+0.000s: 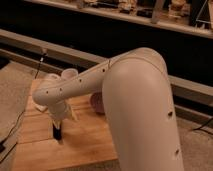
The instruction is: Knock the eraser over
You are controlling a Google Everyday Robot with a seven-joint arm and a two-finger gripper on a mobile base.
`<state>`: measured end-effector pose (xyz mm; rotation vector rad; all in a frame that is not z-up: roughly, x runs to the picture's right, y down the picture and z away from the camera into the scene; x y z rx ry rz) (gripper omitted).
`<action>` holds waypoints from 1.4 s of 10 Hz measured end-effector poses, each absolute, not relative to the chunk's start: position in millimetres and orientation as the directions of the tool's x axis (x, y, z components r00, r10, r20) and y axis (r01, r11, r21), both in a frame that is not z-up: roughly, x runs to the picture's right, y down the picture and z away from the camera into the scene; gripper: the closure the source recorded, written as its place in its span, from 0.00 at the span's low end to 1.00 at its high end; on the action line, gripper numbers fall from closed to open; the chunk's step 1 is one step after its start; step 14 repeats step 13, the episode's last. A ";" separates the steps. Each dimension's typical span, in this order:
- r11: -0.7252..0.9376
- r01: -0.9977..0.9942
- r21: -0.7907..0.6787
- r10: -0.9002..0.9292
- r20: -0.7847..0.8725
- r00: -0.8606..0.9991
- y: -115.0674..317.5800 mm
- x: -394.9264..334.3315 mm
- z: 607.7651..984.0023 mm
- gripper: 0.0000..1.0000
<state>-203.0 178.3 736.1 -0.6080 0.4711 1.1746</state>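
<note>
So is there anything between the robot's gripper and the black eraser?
Nothing shows between them. In the camera view the gripper sits right above the eraser on the table; touching or not, I can't tell.

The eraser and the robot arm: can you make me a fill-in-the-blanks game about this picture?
1. The gripper hangs right above the black ____.
2. The eraser sits on a table made of ____.
3. The purple bowl is partly hidden behind the robot's big white ____.
4. The arm reaches down toward the ____ side of the picture.

Missing words: eraser, wood, arm, left
</note>
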 end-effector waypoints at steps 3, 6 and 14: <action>0.216 -0.934 -0.285 0.695 -0.627 0.352 179.5 -229.0 727.1 0.35; 0.060 -0.896 -0.441 0.669 -0.648 0.364 175.0 -256.1 703.1 0.35; 0.027 -0.879 -0.477 0.667 -0.646 0.371 167.6 -253.0 699.3 0.35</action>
